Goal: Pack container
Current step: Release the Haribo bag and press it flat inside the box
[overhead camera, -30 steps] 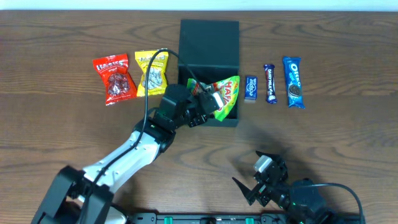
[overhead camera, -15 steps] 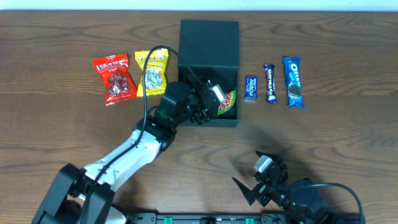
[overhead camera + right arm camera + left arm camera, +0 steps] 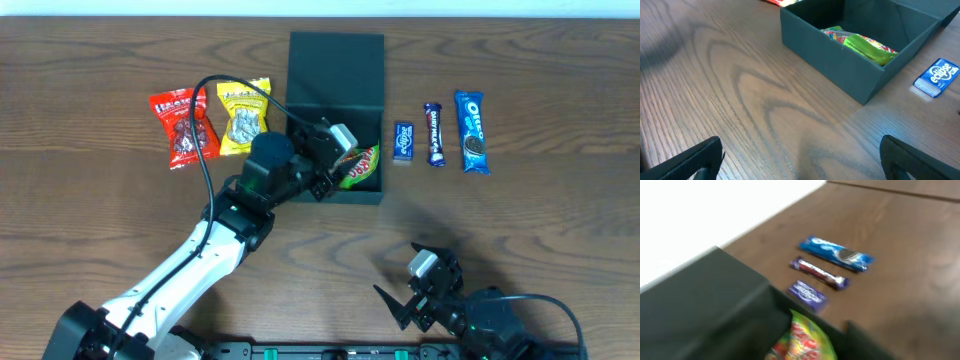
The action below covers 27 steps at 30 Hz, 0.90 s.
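**Green packet inside the open container**

The container (image 3: 335,65) is seen in the upper middle of the overhead frame. Its flap lid is laid back toward the top edge and the box is open. A green sweet packet (image 3: 360,167) is lying inside, near the lower right corner of the box. The left gripper (image 3: 330,162) is held over the lower left part of the box, just beside the packet. Whether its jaws are spread or pressed together cannot be told.

The right gripper (image 3: 405,282) is found low in the frame, well apart from the container. Its jaws are spread wide and nothing is between them.

Left of the container, a red packet (image 3: 183,127) and a yellow packet (image 3: 243,115) are placed side by side on the table (image 3: 520,230). To its right, a small blue packet (image 3: 403,142), a purple bar (image 3: 433,134) and a blue Oreo packet (image 3: 472,131) are lined up.
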### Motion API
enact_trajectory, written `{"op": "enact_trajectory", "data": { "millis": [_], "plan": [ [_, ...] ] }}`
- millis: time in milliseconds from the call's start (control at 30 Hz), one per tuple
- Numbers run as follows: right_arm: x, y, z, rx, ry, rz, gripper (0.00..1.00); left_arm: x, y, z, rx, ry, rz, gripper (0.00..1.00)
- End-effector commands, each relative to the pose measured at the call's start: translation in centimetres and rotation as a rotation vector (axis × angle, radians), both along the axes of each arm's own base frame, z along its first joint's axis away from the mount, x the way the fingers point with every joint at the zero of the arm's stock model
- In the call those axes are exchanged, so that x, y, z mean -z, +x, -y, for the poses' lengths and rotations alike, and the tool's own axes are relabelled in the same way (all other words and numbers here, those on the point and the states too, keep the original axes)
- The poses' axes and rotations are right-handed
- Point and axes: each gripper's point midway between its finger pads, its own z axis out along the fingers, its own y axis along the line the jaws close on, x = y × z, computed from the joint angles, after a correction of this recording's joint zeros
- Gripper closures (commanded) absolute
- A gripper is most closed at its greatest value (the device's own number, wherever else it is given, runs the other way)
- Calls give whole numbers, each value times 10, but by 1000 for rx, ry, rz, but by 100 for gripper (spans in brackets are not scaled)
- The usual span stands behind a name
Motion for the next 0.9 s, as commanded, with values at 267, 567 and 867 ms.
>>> {"op": "enact_trajectory", "data": {
  "millis": [267,567,867],
  "plan": [
    [1,-1,-1,-8,-8,12,1,13,-25,22,183,-53,-137,94],
    [1,-1,-1,-8,-8,12,1,66,-2,18,76,45,-228,94],
    [1,-1,-1,-9,-8,12,1,56,34,18,2,224,-252,94]
  ]
}}
